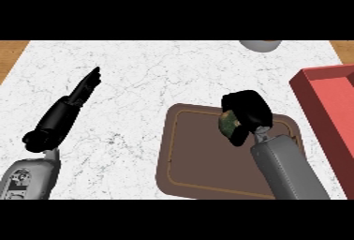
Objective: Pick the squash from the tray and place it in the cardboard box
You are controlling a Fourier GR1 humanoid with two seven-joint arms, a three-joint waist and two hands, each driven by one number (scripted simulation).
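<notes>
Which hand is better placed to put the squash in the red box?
Right. The right hand is curled round the squash over the tray, nearest the red box; the left hand rests open, far left.

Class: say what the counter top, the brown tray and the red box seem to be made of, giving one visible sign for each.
Counter top: likely marble or a marble-look surface; white with fine grey veins. Tray: matte brown, perhaps wood or plastic; no grain shows, only a thin lighter border line. Box: plain matte red walls; cardboard or plastic, unclear.
</notes>
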